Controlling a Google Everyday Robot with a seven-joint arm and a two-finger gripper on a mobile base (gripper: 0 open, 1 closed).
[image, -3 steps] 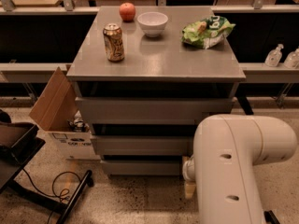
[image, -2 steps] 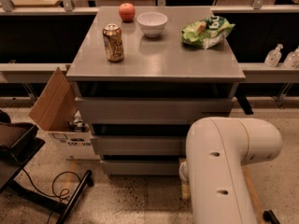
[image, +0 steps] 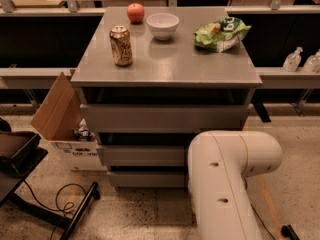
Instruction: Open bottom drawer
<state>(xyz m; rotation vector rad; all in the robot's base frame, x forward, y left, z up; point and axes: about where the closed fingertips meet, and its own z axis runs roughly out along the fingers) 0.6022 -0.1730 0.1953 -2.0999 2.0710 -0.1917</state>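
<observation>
Drawers filled the front of the grey cabinet (image: 170, 66) in the camera view, three stacked one under another. The top drawer (image: 165, 118) looked widest, and the middle drawer (image: 142, 155) sat below it. The bottom drawer (image: 147, 179) lay lowest, just above the speckled floor (image: 145, 214). Its plain flat front appeared pushed in, with a thin dark gap dividing it from the middle drawer. Its right end was hidden behind the robot's white arm (image: 225, 184).

That arm rose from the lower edge of the view and bent at a rounded elbow, close against the cabinet's lower right corner. The gripper was concealed behind the arm's casing, somewhere near the right end of the two lower drawers. Whether it was spread or pressed together could not be told.

On the cabinet top stood a gold drink can (image: 121, 45) at the left. A red apple (image: 135, 12) and a white bowl (image: 162, 25) sat side by side at the back, and a green snack bag (image: 221, 34) lay at the right.

An open cardboard box (image: 57, 106) sat on the floor just left of the cabinet. A black stand (image: 20, 166) and a looped cable (image: 67, 200) lay further left. Two clear bottles (image: 292, 60) stood on a ledge at the far right.
</observation>
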